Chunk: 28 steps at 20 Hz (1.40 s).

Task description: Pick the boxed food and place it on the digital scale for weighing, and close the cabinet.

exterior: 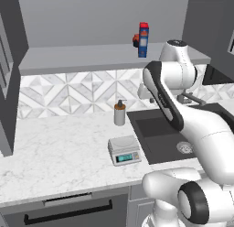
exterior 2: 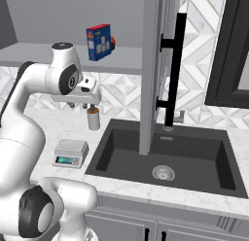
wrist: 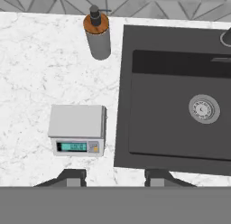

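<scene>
Hovering above digital scale (wrist: 76,120): pincer (wrist: 115,175), open, holding nothing; boxed food (exterior: 143,40) upright in cabinet (exterior: 114,56).

Veined marble counter (wrist: 31,74); matt dark sink (wrist: 176,142).

Boxed food (exterior: 143,40) upright on the open cabinet (exterior: 109,56) shelf, small jar (exterior: 135,40) just behind it. On the counter (exterior: 59,153): digital scale (wrist: 76,129) near, left of sink (wrist: 173,105); soap pump bottle (wrist: 97,32) farther back, by the backsplash.
</scene>
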Available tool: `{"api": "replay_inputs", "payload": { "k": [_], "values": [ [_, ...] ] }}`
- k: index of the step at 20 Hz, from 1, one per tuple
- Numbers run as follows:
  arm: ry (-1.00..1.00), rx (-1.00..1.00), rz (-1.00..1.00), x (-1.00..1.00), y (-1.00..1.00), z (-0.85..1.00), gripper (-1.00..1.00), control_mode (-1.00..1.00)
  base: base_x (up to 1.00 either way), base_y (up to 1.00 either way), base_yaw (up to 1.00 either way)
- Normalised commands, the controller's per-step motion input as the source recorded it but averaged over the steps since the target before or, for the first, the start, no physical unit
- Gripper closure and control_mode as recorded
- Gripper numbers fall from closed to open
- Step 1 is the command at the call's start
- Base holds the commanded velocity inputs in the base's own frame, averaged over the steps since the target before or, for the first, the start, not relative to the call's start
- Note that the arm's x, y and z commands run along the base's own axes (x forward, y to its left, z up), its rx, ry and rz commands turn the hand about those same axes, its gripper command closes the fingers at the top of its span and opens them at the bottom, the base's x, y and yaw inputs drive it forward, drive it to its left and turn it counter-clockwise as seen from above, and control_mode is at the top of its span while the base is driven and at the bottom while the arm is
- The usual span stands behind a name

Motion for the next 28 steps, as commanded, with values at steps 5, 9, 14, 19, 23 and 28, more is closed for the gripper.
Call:
{"api": "replay_inputs", "payload": {
  "k": [5, 9, 14, 19, 23, 28],
  "values": [
    [-0.07, -0.02, 0.02, -0.34, 0.08, 0.0, -1.0, -1.0, 0.0, 0.0, 0.0],
    [-0.19, -0.03, 0.01, -0.61, 0.36, 0.3, -1.0, -1.0, 0.0, 0.0, 0.0],
    [-0.29, 0.0, 0.0, -0.19, 0.11, 0.89, -1.0, -1.0, 0.0, 0.0, 0.0],
    [-0.37, 0.0, 0.0, -0.06, 0.01, 0.9, -1.0, -1.0, 0.0, 0.0, 0.0],
    [-0.38, 0.0, 0.0, 0.01, 0.0, 0.73, -1.0, -1.0, 0.0, 0.0, 0.0],
    [-0.32, 0.0, 0.0, 0.11, 0.0, 0.21, -1.0, -1.0, 0.0, 0.0, 0.0]
  ]
}}
